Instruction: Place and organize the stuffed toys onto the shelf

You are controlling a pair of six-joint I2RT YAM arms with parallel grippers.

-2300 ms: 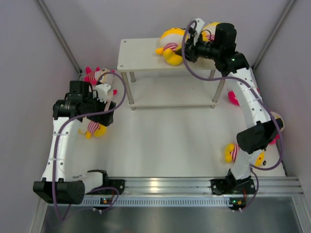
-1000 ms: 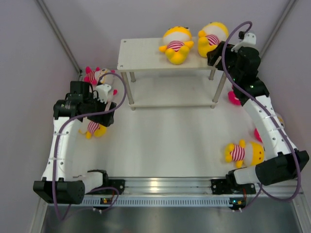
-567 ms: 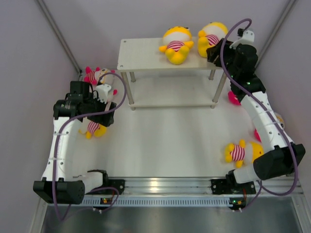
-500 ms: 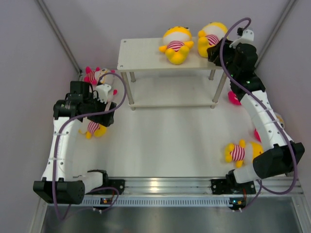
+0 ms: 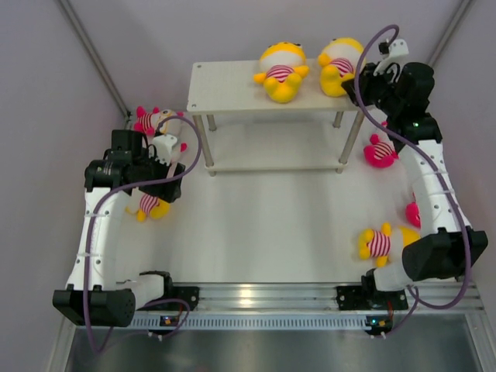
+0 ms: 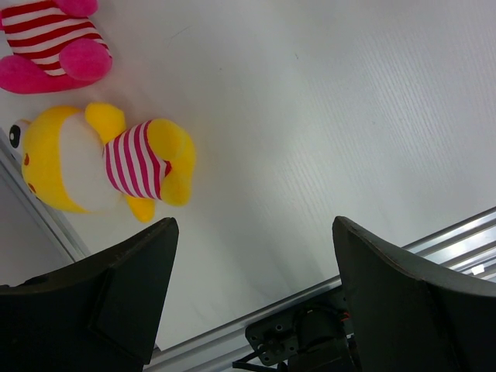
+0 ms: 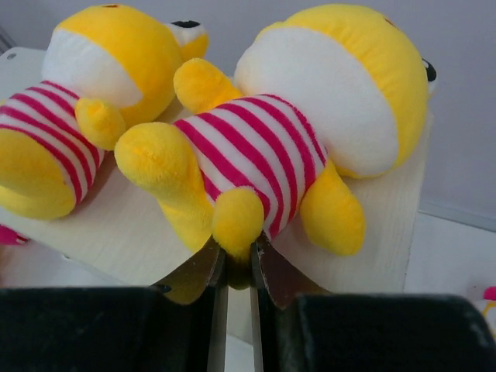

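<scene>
The shelf [image 5: 229,89] stands at the back with two yellow stuffed toys lying on its top board [image 7: 116,240]. My right gripper [image 5: 362,84] is at the shelf's right end, shut on a foot of the right yellow toy [image 5: 339,60], which fills the right wrist view [image 7: 310,124]; the gripper [image 7: 238,260] pinches the foot there. The left yellow toy [image 5: 279,71] lies beside it [image 7: 77,93]. My left gripper [image 5: 164,184] hangs open and empty [image 6: 256,240] over the floor, near a yellow toy [image 6: 101,167] and a pink-limbed toy [image 6: 54,46].
Pink-limbed toys [image 5: 155,122] lie at the left wall. A pink toy [image 5: 380,151] lies by the shelf's right leg, another [image 5: 411,211] sits by my right arm, and a yellow toy [image 5: 384,242] lies near the right base. The lower shelf board [image 5: 271,159] holds nothing.
My right gripper left the left yellow toy, went to the shelf's right end and closed on the right yellow toy's foot, drawing it slightly right. The left arm has not moved.
</scene>
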